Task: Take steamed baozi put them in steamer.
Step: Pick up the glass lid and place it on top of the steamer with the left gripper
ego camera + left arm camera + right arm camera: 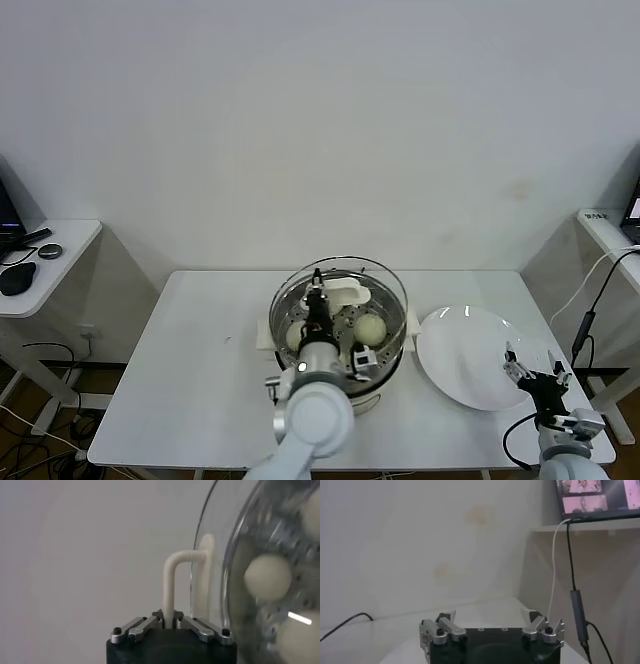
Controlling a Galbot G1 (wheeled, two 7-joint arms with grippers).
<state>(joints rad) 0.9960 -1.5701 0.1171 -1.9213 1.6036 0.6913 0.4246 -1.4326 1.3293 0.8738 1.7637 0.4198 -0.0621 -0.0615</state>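
The left gripper (pixel 318 298) is clamped on the white handle (pixel 174 575) of the glass lid (pixel 345 275), holding it over the steamer (pixel 392 345), where baozi (pixel 370 328) sit on the tray. The right gripper (pixel 535 372) hangs spread wide beside the plate (pixel 462 350).

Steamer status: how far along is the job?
Baozi lie inside the steamer, and the plate is bare, so loading looks done. The left gripper holds the glass lid by its handle over the steamer. The right gripper waits open beside the plate.
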